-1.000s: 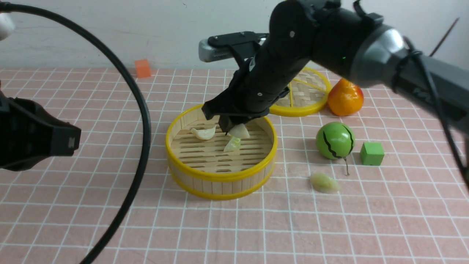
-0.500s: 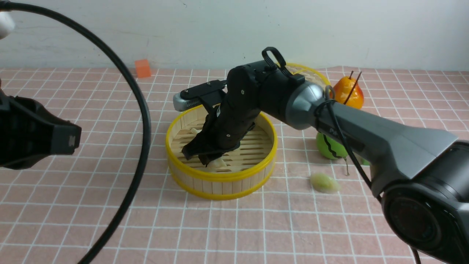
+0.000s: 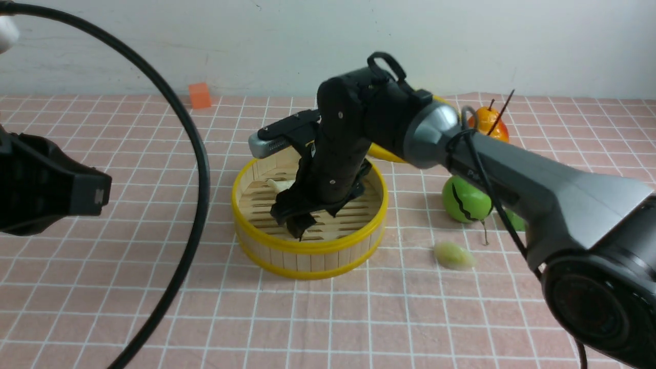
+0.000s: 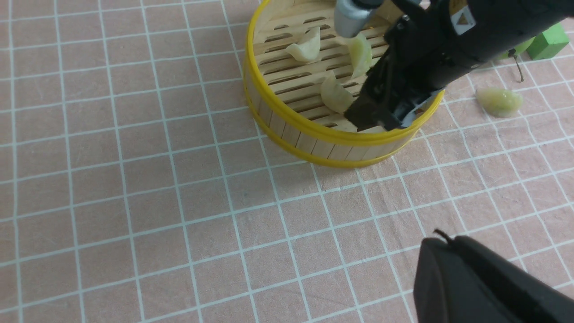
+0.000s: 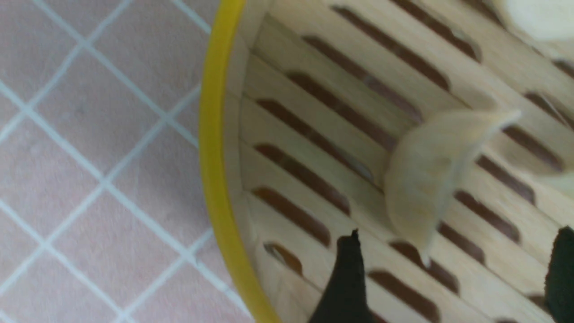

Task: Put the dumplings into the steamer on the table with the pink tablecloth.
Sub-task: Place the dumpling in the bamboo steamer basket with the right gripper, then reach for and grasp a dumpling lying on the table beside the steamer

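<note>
The steamer [image 3: 307,251] stands mid-table on the pink tablecloth [image 3: 359,318]. My right gripper [image 3: 300,225] reaches down inside it near the front wall, open. In the right wrist view its fingers [image 5: 350,269] stand wide apart, and a pale dumpling [image 5: 426,179] lies free on the slats just beyond them. The left wrist view shows three dumplings in the steamer [image 4: 287,116]: one [image 4: 307,45], another [image 4: 361,54] and a third [image 4: 336,94]. A greenish dumpling [image 3: 453,256] lies on the cloth to the steamer's right. My left gripper [image 4: 441,240] hovers shut and empty at the left.
A green ball [image 3: 464,202] and a partly hidden green cube [image 3: 515,220] sit right of the steamer, with an orange pear [image 3: 487,123] behind them. The woven lid [image 3: 384,152] lies behind the right arm. An orange cube [image 3: 199,95] sits far back. A black cable [image 3: 200,169] loops at left.
The right gripper came down into the steamer with a dumpling, then opened and let it go on the slats. The left arm stayed still.
</note>
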You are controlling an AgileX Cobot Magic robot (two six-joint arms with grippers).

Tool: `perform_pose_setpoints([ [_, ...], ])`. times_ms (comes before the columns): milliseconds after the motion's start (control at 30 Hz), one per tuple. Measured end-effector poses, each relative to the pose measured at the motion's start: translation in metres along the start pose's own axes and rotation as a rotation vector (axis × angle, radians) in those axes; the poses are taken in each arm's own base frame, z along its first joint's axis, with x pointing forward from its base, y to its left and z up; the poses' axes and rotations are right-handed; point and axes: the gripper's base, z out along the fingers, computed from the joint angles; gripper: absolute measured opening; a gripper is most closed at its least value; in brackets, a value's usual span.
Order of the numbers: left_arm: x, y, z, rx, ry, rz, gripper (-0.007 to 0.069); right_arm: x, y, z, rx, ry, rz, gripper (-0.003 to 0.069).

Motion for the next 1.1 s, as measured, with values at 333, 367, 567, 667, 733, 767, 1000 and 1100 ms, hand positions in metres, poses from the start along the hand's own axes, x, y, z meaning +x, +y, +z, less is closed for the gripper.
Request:
perform_pose_setpoints([
  [333,0.0,0.0,0.0,0.0,0.001,0.0,-0.0006,0.01,-0.017,-0.12,0.173,-0.086,-0.079,0.0532],
  [367,0.0,0.0,0.0,0.0,0.002,0.0,-0.0005,0.021,-0.025,-0.126,0.178,-0.058,-0.059,0.0521],
  [567,0.0,0.0,0.0,0.0,0.002,0.0,-0.0001,0.075,-0.069,-0.105,0.178,0.146,0.058,0.0498],
  [667,0.0,0.0,0.0,0.0,0.002,0.0,0.0001,0.1,-0.09,-0.083,0.179,0.235,0.111,0.0496],
  [733,0.0,0.0,0.0,0.0,0.002,0.0,0.0003,0.109,-0.098,-0.072,0.182,0.244,0.128,0.0495],
  [767,0.0,0.0,0.0,0.0,0.002,0.0,0.0003,0.113,-0.103,-0.063,0.184,0.237,0.13,0.0495],
  [1000,0.0,0.0,0.0,0.0,-0.001,0.0,0.0004,0.112,-0.111,-0.028,0.181,0.197,0.043,0.0495],
  [1100,0.0,0.0,0.0,0.0,-0.002,0.0,0.0008,0.111,-0.115,-0.013,0.186,0.173,0.024,0.0495],
])
